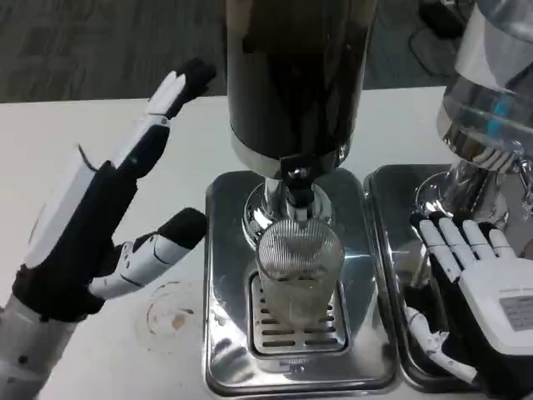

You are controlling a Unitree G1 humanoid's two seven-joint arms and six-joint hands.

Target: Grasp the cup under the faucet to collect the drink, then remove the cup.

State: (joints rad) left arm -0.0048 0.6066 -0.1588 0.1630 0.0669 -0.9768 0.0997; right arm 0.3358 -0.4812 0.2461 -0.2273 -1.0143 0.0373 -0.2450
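Note:
A clear ribbed cup (298, 268) stands upright on the slotted grate of a steel drip tray (225, 275), directly below the faucet (297, 187) of a dark drink dispenser (296, 75). Whether liquid is in the cup is hard to tell. My left hand (117, 217) is raised left of the tray, fingers spread apart and holding nothing, its thumb pointing toward the cup with a gap between. My right hand (479, 287) lies over a second steel tray to the right, fingers stretched out flat, gripping nothing and apart from the cup.
A second dispenser (491, 100) with a clear tank stands on the right tray (391, 275), just beyond my right hand. A brownish ring stain (171, 312) marks the white table (50, 142) left of the main tray.

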